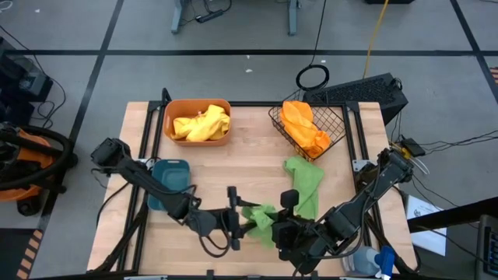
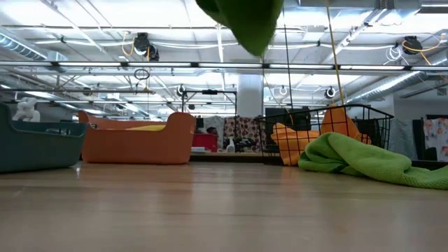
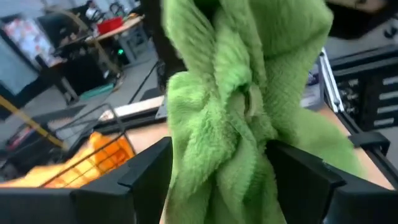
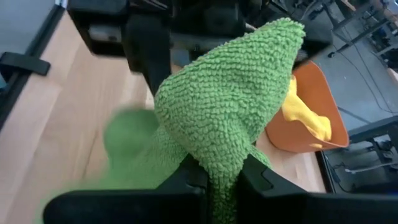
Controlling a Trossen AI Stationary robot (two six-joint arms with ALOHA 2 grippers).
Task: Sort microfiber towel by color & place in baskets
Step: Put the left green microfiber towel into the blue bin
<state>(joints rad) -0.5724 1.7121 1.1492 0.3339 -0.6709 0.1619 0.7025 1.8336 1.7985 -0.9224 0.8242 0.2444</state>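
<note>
A green towel [image 1: 261, 218] is up in the air near the table's near edge, between my two grippers. Its lower end [image 2: 245, 24] hangs high above the tabletop. My right gripper [image 4: 224, 171] is shut on it from the right. My left gripper [image 3: 217, 180] is open, one finger on each side of the same towel's bunch [image 3: 242, 106]; I cannot tell whether it touches. A second green towel [image 1: 303, 183] lies flat on the table. The orange tub [image 1: 197, 122] holds yellow towels, the wire basket [image 1: 307, 124] holds orange ones, and the teal tub [image 1: 170, 175] stands at the left. My right gripper pinches a bunched fold of the green towel [image 4: 217, 146] between its two fingers [image 4: 193, 180], coming at a downward slant from the table's right side. The towel is lifted clear of the table and hangs slack below the hold.
A spray bottle [image 1: 373, 260] lies at the near right corner beside my right arm. Bare wood shows in the table's middle [image 1: 233, 163] and along the near left [image 1: 140, 241]. The second green towel [image 2: 371, 161] lies in front of the wire basket [image 2: 329, 133].
</note>
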